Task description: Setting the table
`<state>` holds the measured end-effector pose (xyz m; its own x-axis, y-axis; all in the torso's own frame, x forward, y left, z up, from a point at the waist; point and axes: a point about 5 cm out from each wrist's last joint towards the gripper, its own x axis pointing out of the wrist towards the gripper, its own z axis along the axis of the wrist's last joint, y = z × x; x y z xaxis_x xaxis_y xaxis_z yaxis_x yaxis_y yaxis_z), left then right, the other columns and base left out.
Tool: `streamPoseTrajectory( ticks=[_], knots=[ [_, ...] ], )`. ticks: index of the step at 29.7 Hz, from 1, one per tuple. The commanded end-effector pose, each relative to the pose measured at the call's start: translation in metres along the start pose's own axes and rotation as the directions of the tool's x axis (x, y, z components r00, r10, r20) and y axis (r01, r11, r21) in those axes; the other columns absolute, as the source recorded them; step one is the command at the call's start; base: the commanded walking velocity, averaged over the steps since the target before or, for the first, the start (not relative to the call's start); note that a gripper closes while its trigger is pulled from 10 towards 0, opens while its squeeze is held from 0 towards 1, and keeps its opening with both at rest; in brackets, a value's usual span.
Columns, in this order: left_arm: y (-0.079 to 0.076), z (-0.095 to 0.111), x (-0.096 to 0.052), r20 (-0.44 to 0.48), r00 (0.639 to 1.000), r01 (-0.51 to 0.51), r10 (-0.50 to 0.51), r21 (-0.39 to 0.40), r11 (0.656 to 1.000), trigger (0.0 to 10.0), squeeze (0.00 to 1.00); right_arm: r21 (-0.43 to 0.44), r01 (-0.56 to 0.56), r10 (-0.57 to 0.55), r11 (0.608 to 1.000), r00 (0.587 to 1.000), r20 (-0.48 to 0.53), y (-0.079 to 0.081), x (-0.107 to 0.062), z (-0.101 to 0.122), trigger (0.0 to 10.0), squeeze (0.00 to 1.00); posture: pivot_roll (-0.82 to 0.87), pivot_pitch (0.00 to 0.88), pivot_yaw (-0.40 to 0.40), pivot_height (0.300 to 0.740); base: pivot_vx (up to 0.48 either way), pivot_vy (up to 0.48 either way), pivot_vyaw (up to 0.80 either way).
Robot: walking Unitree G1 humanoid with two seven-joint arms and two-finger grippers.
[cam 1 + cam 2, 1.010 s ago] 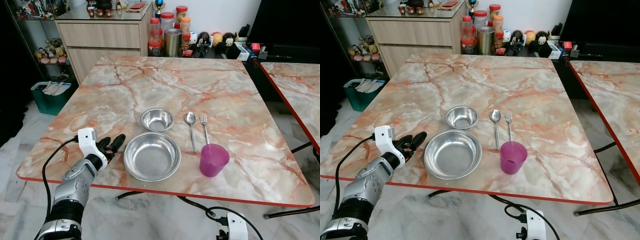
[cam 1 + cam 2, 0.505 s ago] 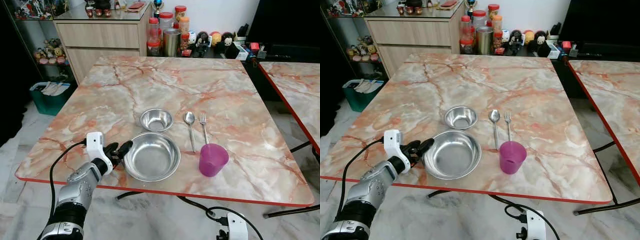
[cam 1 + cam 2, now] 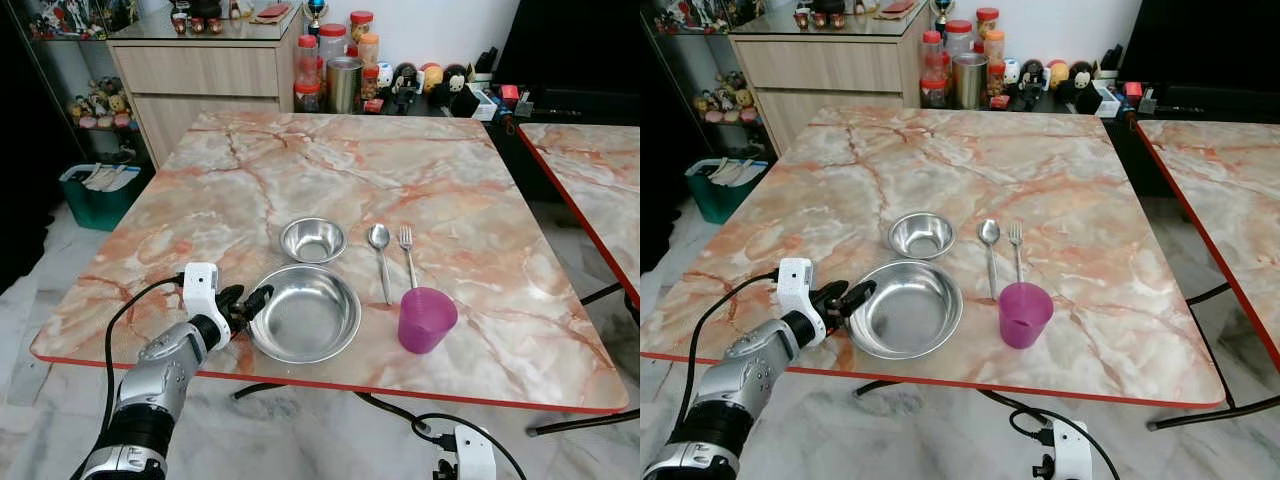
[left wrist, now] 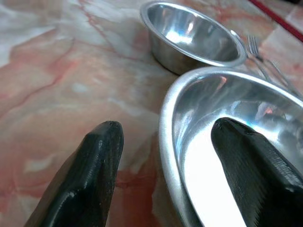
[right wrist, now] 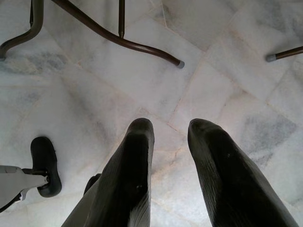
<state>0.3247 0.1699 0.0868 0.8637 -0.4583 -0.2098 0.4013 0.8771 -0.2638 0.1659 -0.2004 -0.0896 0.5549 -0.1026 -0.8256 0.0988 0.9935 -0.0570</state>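
The counter is marble with a red edge; its far half is bare, and the setting sits near the front edge. A big bowl lies close to that edge, a small bowl just behind it, a spoon and fork side by side to the right, and a purple cup at the fork's near end. A second counter stands apart on the right.

The left gripper is at the big bowl's left rim, its fingers spread wide and straddling the rim: one inside the bowl, one outside over the counter. It clamps nothing. The left arm reaches up from below the front edge, forearm angled toward the bowl.

The right gripper hangs over the floor by the counter legs, fingers slightly parted and empty
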Motion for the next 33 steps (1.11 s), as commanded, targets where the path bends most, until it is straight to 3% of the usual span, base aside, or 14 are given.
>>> streamPoseTrajectory(
  ticks=[1,24,31,32,33],
  knots=[
    [-0.001,0.003,0.000,-0.022,1.000,0.013,-0.012,0.048,0.999,0.0,0.00,0.024,0.009,-0.009,1.000,1.000,0.001,0.000,0.000,0.000,10.0,0.00,0.00,0.000,-0.008,0.740,0.000,0.000,0.00],
    [-0.004,0.012,-0.001,-0.028,0.999,0.022,-0.019,0.116,0.993,0.0,0.00,0.027,0.007,-0.007,1.000,1.000,0.003,0.000,0.000,0.001,10.0,0.00,0.00,0.000,-0.007,0.740,0.000,0.000,0.00],
    [-0.007,0.004,-0.002,-0.108,0.992,0.073,-0.058,0.140,0.987,0.0,0.00,0.028,0.007,-0.007,1.000,1.000,0.003,0.001,0.000,0.001,10.0,0.00,0.00,0.000,-0.006,0.740,0.000,0.000,0.00],
    [-0.009,0.002,-0.003,-0.121,0.990,0.086,-0.069,0.148,0.985,0.8,0.00,0.028,0.006,-0.006,1.000,1.000,0.003,0.001,0.000,0.001,10.0,0.00,0.00,0.000,-0.006,0.740,0.000,0.000,0.00],
    [-0.010,0.002,-0.002,-0.123,0.990,0.086,-0.068,0.150,0.985,6.9,0.00,0.028,0.006,-0.006,1.000,1.000,0.003,0.001,0.000,0.001,10.0,0.00,0.00,0.000,-0.006,0.740,0.000,0.000,0.00]
  ],
)
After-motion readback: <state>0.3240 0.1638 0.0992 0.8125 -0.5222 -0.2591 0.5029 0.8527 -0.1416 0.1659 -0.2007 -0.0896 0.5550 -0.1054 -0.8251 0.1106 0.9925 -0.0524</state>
